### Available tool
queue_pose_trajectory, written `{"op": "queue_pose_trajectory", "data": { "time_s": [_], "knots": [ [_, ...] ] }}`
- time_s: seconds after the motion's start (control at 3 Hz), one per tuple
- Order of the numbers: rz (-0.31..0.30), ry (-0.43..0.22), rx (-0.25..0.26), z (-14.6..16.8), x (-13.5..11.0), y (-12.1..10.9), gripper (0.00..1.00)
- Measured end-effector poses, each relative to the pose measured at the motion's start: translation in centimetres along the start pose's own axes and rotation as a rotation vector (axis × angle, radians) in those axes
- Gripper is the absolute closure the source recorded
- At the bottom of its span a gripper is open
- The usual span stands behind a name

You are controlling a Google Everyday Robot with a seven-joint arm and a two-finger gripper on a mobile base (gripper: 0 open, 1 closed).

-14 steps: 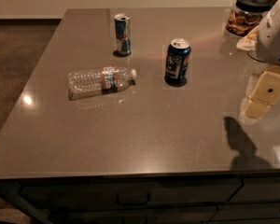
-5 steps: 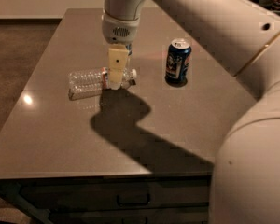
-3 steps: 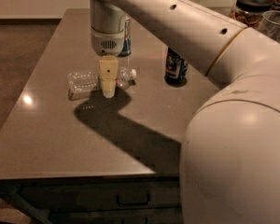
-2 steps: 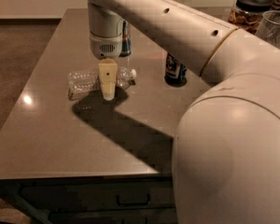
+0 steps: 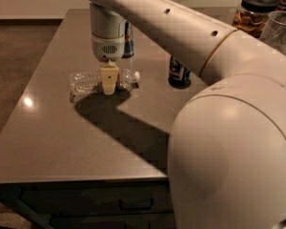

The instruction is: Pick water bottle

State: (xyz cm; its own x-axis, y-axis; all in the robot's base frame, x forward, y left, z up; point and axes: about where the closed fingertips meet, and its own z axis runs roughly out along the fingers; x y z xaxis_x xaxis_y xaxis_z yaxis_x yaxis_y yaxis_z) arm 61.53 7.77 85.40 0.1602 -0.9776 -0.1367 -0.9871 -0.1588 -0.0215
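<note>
Since the start the arm (image 5: 229,128) has swung in from the right edge. Over the last second or so the pincer (image 5: 108,82) has stayed over the middle of the water bottle (image 5: 86,84); the bottle lies where it lay.

Nearest, the arm's smooth, rounded off-white shell fills the lower right. Under the front edge of the surface (image 5: 52,142) runs a dark drawer front with a slim bar handle (image 5: 133,205). The surface is a flat grey-brown slab with a dull sheen, and the arm's shadow (image 5: 124,123) falls across it.

Past the shadow the water bottle lies on its side in the left half of the surface: clear ribbed plastic, white cap (image 5: 137,75) pointing right. The pincer, cream-coloured and blunt, points straight down from a pale cylindrical wrist and covers the bottle's middle (whether it has closed on the bottle I cannot tell).

Right of the bottle, apart from it, a dark blue soda can (image 5: 179,75) stands partly behind the arm. A slim silver-blue can (image 5: 129,39) shows as a sliver behind the wrist. Farthest right are a dark-lidded glass jar (image 5: 252,13) and a clear cup (image 5: 281,30).
</note>
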Motion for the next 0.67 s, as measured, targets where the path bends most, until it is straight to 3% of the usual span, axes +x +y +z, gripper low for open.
{"op": "queue_pose_trajectory", "data": {
  "time_s": [0.33,0.67],
  "knots": [
    [-0.009,-0.079,0.019,-3.4,0.5,-0.4,0.88],
    [-0.023,-0.146,0.053,-6.6,0.5,-0.5,1.0]
  ]
}}
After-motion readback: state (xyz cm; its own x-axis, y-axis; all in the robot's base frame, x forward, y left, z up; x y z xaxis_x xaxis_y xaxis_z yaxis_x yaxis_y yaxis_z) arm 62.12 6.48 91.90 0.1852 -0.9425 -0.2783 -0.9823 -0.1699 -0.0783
